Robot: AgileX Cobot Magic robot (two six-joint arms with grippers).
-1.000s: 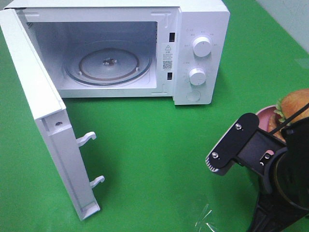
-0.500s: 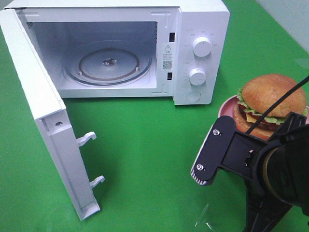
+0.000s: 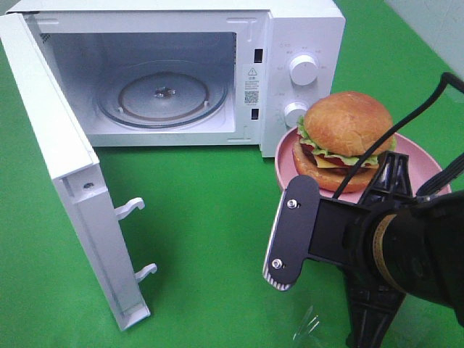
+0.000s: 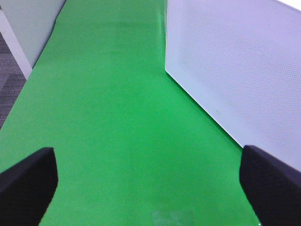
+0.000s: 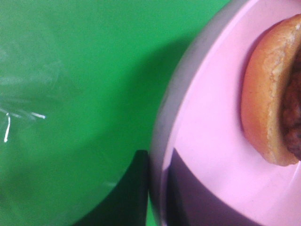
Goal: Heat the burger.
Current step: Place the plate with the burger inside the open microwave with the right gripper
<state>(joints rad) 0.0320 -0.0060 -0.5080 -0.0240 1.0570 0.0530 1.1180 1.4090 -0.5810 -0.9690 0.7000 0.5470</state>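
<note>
Now the burger [image 3: 346,138] is seen on a pink plate [image 3: 428,170], which looks lifted off the green cloth, just in front of the microwave [image 3: 304,29] knobs. The plate's rim is pinched tight by the right gripper [image 5: 157,193]. The burger looks soft, tall and loose, so it could be tipped or slid off. It is best carried by the stiff plate, kept flat. The left gripper [image 4: 150,186] is spread wide, with nothing held, beside the open door [image 3: 58,174].

Green tabletop [image 3: 210,196], grey carpeted floor [image 4: 7,75] beside it.
</note>
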